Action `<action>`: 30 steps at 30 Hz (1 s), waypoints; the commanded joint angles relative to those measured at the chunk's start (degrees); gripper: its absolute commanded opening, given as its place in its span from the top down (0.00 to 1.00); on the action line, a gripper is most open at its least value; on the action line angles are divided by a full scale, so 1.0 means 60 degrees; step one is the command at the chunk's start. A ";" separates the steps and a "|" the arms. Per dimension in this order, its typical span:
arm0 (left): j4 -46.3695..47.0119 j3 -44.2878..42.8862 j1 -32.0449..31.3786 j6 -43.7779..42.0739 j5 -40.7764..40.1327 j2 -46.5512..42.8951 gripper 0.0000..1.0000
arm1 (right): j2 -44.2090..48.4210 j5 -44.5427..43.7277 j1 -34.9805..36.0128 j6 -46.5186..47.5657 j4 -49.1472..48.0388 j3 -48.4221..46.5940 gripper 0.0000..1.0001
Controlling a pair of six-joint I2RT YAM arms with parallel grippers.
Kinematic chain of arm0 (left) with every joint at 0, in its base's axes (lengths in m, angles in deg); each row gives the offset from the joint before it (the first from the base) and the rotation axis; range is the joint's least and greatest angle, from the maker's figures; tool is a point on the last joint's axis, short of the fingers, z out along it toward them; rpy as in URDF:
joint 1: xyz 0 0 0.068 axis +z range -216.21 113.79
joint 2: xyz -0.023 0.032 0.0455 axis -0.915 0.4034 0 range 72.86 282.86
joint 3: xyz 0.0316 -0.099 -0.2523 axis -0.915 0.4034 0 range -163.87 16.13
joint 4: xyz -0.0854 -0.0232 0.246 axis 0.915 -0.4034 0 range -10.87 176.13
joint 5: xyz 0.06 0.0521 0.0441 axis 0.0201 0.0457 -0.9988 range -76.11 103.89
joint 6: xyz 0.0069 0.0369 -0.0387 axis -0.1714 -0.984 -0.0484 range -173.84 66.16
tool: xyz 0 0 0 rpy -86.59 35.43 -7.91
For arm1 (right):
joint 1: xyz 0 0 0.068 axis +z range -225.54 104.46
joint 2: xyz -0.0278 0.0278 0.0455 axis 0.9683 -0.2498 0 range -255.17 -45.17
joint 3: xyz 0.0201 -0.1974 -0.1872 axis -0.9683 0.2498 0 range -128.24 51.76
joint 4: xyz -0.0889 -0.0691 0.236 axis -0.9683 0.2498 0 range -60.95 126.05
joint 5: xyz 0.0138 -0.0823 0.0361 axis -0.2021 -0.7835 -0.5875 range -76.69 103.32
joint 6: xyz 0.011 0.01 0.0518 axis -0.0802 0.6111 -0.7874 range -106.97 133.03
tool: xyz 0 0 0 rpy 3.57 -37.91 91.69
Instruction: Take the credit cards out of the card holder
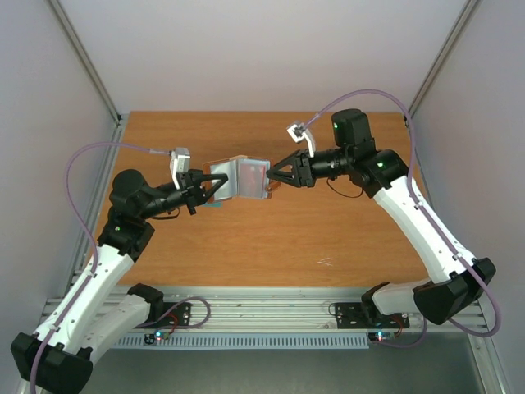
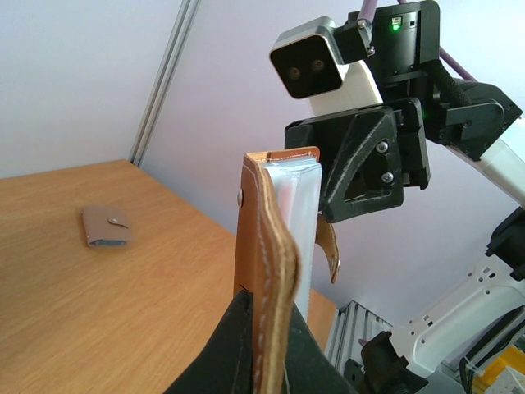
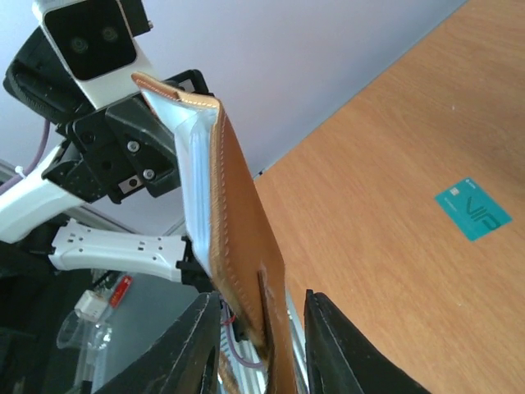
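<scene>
The card holder [image 1: 243,177], tan-brown leather with a pale lining, hangs in the air between both arms, unfolded, with a reddish card showing in its clear sleeves. My left gripper [image 1: 215,187] is shut on its left edge; in the left wrist view the leather edge [image 2: 275,246] rises straight out of the closed fingers [image 2: 221,353]. My right gripper [image 1: 273,176] stands open around the opposite edge, with the holder [image 3: 238,213] and its strap between the fingers and a gap on each side. A teal credit card [image 3: 476,210] lies flat on the table.
A small taupe wallet [image 2: 107,227] with a snap tab lies on the wooden table [image 1: 344,230] beyond the holder. The teal card [image 1: 212,206] sits just under my left gripper. Frame posts and grey walls enclose the table on the left, right and back.
</scene>
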 commanded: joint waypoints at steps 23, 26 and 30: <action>0.0700 0.0204 0.0025 0.0066 -0.0141 -0.0070 1.00 | -0.1096 -0.0704 0.1027 -0.0678 -0.1118 -0.0375 0.74; 0.0517 0.0222 0.0025 0.0017 -0.0410 -0.0092 1.00 | -0.1187 -0.0730 0.1179 -0.0708 -0.1163 -0.0448 0.77; 0.0123 0.0257 0.0025 -0.0068 -0.0964 -0.0157 1.00 | -0.1349 -0.0821 0.1311 -0.0817 -0.1127 -0.0545 0.80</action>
